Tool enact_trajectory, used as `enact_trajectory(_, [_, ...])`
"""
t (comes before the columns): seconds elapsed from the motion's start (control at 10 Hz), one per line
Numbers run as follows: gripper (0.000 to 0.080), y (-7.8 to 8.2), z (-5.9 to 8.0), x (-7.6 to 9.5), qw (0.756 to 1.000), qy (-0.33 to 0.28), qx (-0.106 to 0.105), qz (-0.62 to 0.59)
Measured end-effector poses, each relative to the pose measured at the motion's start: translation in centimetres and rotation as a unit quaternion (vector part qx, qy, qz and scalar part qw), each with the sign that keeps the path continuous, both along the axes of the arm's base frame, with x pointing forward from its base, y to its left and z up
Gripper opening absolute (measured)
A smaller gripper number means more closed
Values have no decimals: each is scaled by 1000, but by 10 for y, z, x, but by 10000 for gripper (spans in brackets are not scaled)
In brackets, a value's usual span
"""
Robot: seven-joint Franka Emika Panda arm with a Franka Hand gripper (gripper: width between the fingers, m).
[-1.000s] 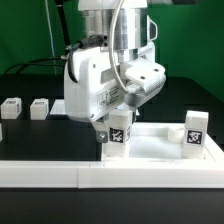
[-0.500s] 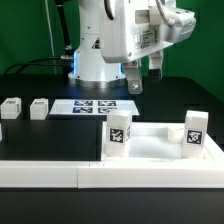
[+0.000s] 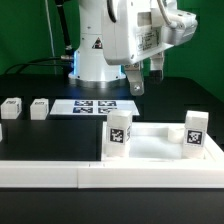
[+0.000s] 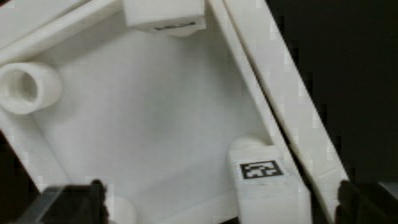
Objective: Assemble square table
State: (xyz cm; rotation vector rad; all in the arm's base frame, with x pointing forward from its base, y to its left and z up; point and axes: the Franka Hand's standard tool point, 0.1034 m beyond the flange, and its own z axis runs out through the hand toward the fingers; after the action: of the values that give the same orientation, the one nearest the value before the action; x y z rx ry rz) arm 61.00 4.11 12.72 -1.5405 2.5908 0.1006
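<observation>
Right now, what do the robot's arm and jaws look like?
The arm is glossy white with rounded shells and a small black mark on its side. A grey cable runs along it. The jaws are two short silver-grey prongs below a white wrist.

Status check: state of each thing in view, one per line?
claw: open, empty, up off the parts.
square table top: flat, socket side up.
first standing leg: upright on the top, exterior view's left.
second standing leg: upright on the top, exterior view's right.
loose leg: unattached, on the black table.
second loose leg: unattached, beside it.
</observation>
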Motion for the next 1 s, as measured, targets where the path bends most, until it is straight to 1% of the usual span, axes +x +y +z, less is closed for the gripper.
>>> enact_trajectory(0.5, [649,0,-1,0,1000,1,0,1])
enact_trajectory(0.7, [649,-2,-1,0,999,-7,-4,35])
enact_trajectory(0.8, [649,-9,-3,-2,993,-28,-16,114])
enact_trajectory(0.9, [649,-12,-2,-6,977,-38,-23,209])
enact_trajectory(1.0, [649,-14,-3,-7,955,-49,-32,291])
